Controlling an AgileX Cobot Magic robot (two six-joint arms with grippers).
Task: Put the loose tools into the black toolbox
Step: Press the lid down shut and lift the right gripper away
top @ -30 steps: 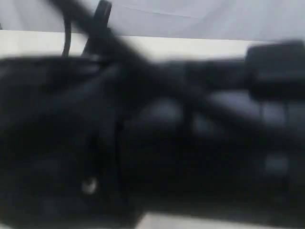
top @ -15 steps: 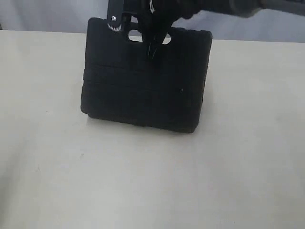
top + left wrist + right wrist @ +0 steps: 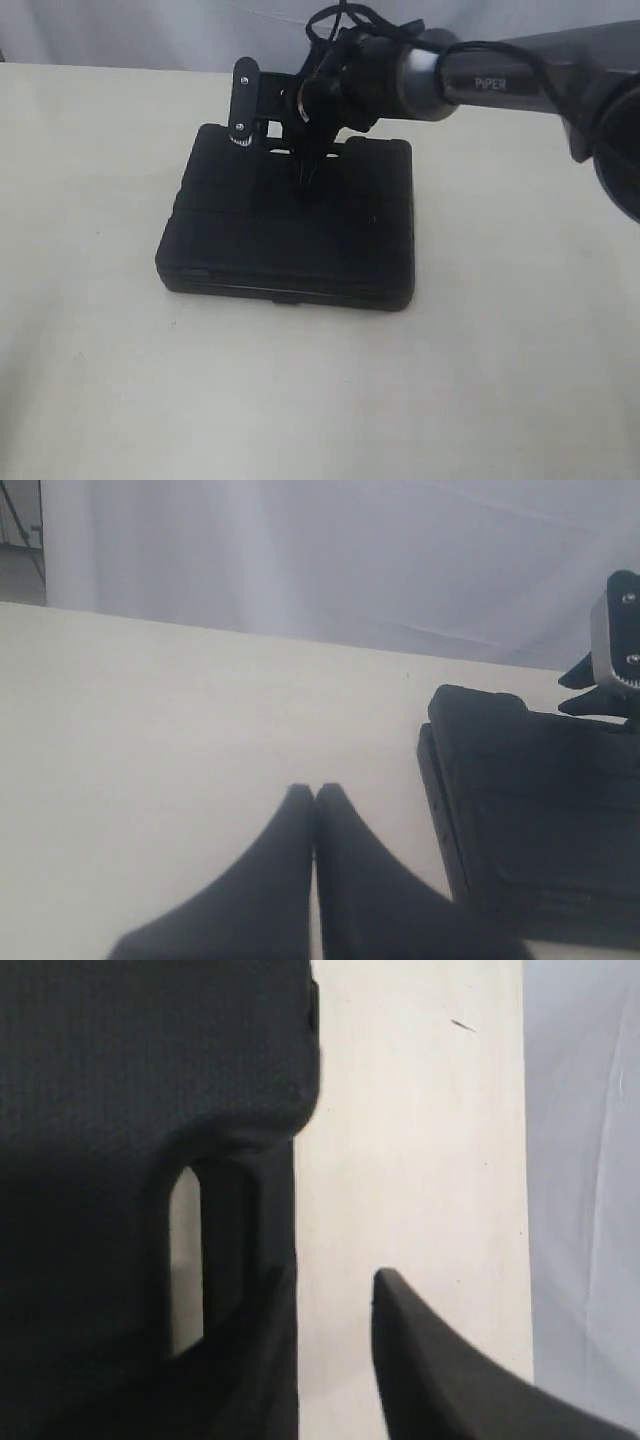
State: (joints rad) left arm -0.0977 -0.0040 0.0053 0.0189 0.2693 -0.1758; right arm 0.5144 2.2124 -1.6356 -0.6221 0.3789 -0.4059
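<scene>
Since the right end effector is spread beside the black toolbox handle, back it straight off without snagging; the left end effector is pressed together.

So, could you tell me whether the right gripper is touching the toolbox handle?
Cannot tell. In the right wrist view one finger of the right gripper overlaps the toolbox handle, black on black, so neither contact nor gap shows.
</scene>
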